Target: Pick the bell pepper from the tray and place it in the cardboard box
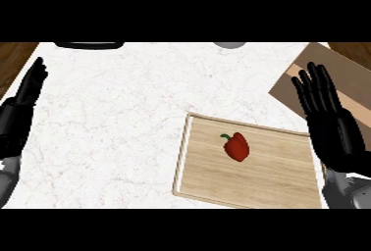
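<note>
We see the bell pepper (237, 146) lying on its side on the wooden tray (217, 184), in the lower right of the frame. It rests a little above the tray's centre, apart from every raised edge.

The right hand (330, 117) stands at the right edge of the frame, fingers straight and spread wide, holding nothing. Its palm overlaps the tray's right edge in this view, and its fingertips reach up over the cardboard box (348, 73) in the upper right corner. The left hand (18, 110) rests at the left edge of the frame, fingers straight and together, holding nothing, well apart from the tray.

Risks from this position, in our judgement:

1. The pepper is rounded and glossy. Fingers closing off-centre may roll it sideways across the flat tray instead of enclosing it.
2. The tray's raised rim lies between the right hand and the pepper. A low approach may catch the rim and shift the tray on the counter (116, 122).
3. Only part of the box shows, and its opening is hard to read here. A release placed too near its lower left edge may put the pepper on the counter.

The pepper is deep red, tapered toward its lower end, with a short green stem at its upper left.
</note>
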Controlling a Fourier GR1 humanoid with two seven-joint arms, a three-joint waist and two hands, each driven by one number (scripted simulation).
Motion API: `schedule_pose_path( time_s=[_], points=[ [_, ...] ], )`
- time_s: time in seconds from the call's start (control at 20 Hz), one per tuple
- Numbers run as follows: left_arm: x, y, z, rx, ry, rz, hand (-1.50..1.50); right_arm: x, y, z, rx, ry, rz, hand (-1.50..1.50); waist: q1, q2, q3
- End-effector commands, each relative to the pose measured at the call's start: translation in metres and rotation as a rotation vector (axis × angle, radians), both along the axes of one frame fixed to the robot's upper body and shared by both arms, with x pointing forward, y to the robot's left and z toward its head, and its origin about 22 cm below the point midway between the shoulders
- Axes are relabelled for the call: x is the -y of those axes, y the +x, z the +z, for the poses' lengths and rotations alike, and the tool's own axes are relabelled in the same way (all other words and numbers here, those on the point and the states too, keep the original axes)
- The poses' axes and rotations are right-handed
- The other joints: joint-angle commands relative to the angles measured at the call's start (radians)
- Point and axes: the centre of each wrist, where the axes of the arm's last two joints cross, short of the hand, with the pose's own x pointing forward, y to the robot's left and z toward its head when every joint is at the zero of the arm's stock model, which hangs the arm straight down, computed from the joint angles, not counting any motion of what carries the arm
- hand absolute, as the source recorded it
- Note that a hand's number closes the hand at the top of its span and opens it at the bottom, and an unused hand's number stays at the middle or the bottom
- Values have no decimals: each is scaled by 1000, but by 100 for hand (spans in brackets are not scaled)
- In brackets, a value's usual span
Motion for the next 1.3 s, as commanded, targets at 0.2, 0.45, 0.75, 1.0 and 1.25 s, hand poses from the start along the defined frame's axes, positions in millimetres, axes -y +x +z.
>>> schedule_pose_path(
  time_s=[0.2,0.45,0.75,1.0,1.25],
  points=[
    [38,10,1,-61,-32,-218,0,33,38,105,235,-257,230,-150,-15,10,28],
    [52,3,-25,-170,-84,-319,0,71,60,100,195,-615,235,-150,2,18,28],
    [63,6,-12,-176,-99,-319,0,88,63,76,401,-845,406,-150,1,13,30],
    [46,14,-9,-192,-97,-320,0,66,69,99,418,-1070,469,-150,-9,8,27],
    [56,11,-18,-185,-95,-303,0,39,55,92,396,-1383,556,-150,-15,5,27]
  ],
)
